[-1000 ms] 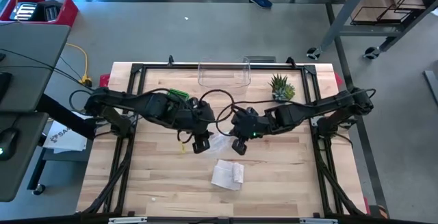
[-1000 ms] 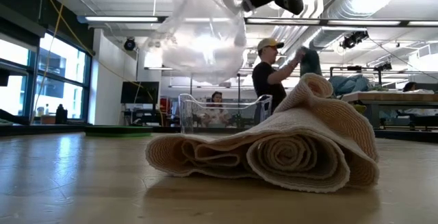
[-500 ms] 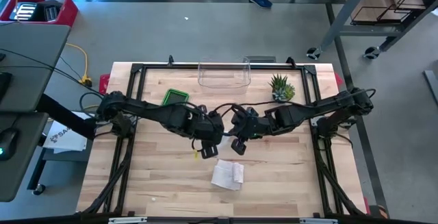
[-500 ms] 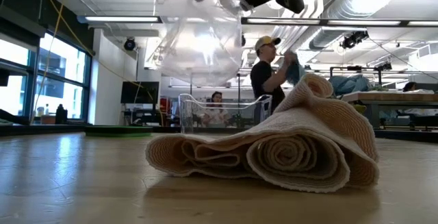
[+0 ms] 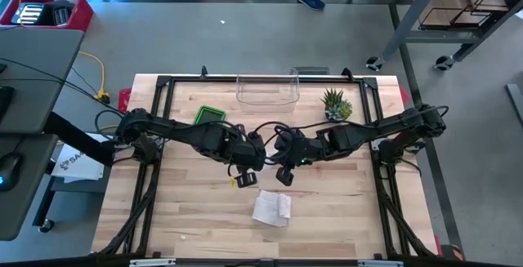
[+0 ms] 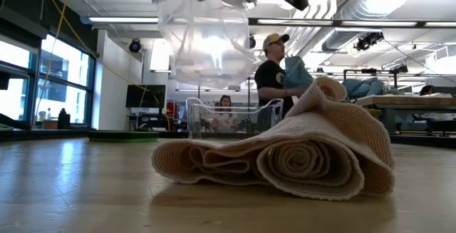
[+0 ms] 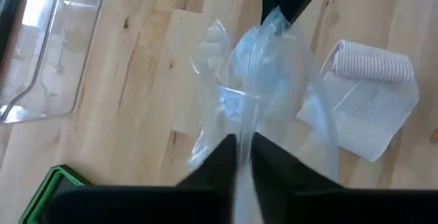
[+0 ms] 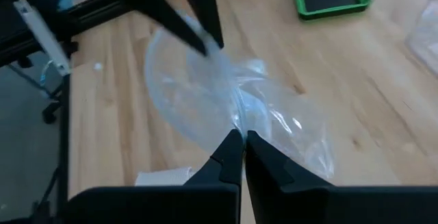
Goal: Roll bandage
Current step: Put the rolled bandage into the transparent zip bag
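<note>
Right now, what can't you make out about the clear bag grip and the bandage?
- High view: the clear plastic bag is hidden between the dark left gripper and right gripper.
- Low view: both grippers are cut off by the top edge, so the grip points are unseen.
- Left wrist view: the beige woven bandage is veiled by bag film.
- Right wrist view: the bandage is cut off by the wrist housing.

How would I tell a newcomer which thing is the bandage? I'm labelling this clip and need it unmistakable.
Start at the wooden table and find the two grippers meeting over its middle, both pinching a clear plastic bag. On the boards just in front of them lies the bandage. It is the only cloth item: a cream, ribbed strip, loosely folded and half rolled, unlike the green tray or clear bin.
</note>
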Available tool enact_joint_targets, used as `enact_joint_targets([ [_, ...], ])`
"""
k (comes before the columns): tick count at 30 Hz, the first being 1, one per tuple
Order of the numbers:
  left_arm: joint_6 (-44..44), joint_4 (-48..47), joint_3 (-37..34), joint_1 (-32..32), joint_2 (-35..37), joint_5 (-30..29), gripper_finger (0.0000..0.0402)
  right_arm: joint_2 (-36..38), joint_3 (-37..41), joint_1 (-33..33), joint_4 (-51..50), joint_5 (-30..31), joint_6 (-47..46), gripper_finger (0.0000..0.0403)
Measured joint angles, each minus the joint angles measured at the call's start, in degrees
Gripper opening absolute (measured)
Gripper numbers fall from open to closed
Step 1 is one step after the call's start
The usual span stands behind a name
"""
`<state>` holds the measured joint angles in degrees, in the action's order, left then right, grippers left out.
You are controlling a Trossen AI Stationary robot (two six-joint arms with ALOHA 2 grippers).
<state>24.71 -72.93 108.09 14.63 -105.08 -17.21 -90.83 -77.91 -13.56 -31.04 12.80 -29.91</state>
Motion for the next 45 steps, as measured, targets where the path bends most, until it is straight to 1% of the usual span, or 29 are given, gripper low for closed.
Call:
enact_joint_targets([
  [1, -0.4, -0.2, 0.0, 0.0, 0.0, -0.1, 0.0020, 0.0, 0.0, 0.0, 0.2, -0.7, 0.1, 0.0000],
  [2, -0.6, -0.7, 0.0, 0.0, 0.0, -0.6, 0.0011, 0.0, 0.0, 0.0, 0.4, -1.5, 0.3, 0.0000],
  [5, -0.8, -2.0, 0.0, -0.9, 0.5, -2.6, 0.0005, 0.0, 0.0, -0.8, 0.8, -2.5, 0.8, 0.0000],
  [9, 0.3, 0.0, 0.0, -3.0, 2.6, -0.8, 0.0003, 0.1, -0.2, -2.3, 0.9, -2.0, 1.8, 0.0000],
  [12, 0.2, 0.7, 0.0, -3.8, 3.1, -0.8, 0.0002, 0.1, -0.2, -2.5, 1.7, -1.9, 1.7, 0.0000],
  [16, 0.8, -0.5, 0.0, -4.2, 3.0, -0.9, 0.0001, 0.1, -0.2, -2.5, 2.2, -1.8, -1.8, 0.0000],
  [18, 2.2, -0.6, 0.0, -4.2, 3.0, -1.4, 0.0001, 0.1, -0.2, -2.5, 1.7, -1.9, -2.7, 0.0000],
  [20, 5.4, -1.8, 0.0, -4.1, 3.0, -3.7, 0.0001, 0.1, -0.2, -2.5, 1.3, -1.9, -3.7, 0.0003],
  [22, 8.7, -4.8, -0.1, -4.2, 3.1, -8.2, 0.0001, 0.2, -0.1, -2.5, -0.6, -4.6, -4.2, 0.0016],
  [23, 10.2, -5.9, -0.2, -4.3, 3.5, -8.9, 0.0001, 0.2, 0.0, -2.7, -1.6, -5.1, -4.0, 0.0027],
  [25, 13.0, -4.0, 0.1, -4.5, 3.8, -9.7, 0.0001, 0.0, 0.0, -3.0, -1.6, -5.1, -3.6, 0.0053],
  [27, 14.4, -4.8, 0.0, -3.6, 3.8, -9.5, 0.0000, 0.1, 0.0, -2.8, -1.9, -2.7, -3.6, 0.0085],
  [29, 17.4, -5.2, -0.1, -2.7, 3.8, -10.9, 0.0000, 0.1, 0.0, -2.8, -1.9, 0.5, -3.5, 0.0115],
  [31, 23.0, -7.7, -0.1, -1.9, 4.4, -14.0, 0.0000, 0.5, 0.0, -3.2, -3.0, 2.2, -3.8, 0.0142],
  [33, 28.9, -8.5, -1.3, -0.7, 5.4, -18.8, 0.0000, 1.3, 0.0, -3.5, -4.1, 3.3, -5.5, 0.0164],
  [34, 32.0, -8.6, -2.8, 0.2, 6.5, -20.2, 0.0000, 1.5, 0.0, -3.7, -5.2, 4.1, -6.5, 0.0172],
  [37, 40.7, -6.0, -9.7, 2.3, 10.2, -20.0, 0.0000, 1.8, 0.0, -3.8, -10.1, 4.8, -9.7, 0.0183],
  [39, 45.4, -0.6, -16.0, 3.6, 13.7, -18.3, 0.0000, 2.0, 0.0, -3.9, -13.6, 4.4, -11.7, 0.0184],
  [42, 52.2, 11.1, -26.3, 4.9, 19.2, -16.6, 0.0000, 2.1, 0.0, -4.7, -17.7, 3.7, -13.5, 0.0183],
  [44, 58.6, 17.4, -32.3, 5.5, 22.4, -16.2, 0.0000, 2.0, 0.0, -5.6, -18.5, 2.8, -15.0, 0.0182],
  [45, 60.3, 20.7, -34.7, 5.8, 23.5, -16.0, 0.0000, 2.0, 0.0, -6.2, -18.7, 2.6, -15.9, 0.0181],
])
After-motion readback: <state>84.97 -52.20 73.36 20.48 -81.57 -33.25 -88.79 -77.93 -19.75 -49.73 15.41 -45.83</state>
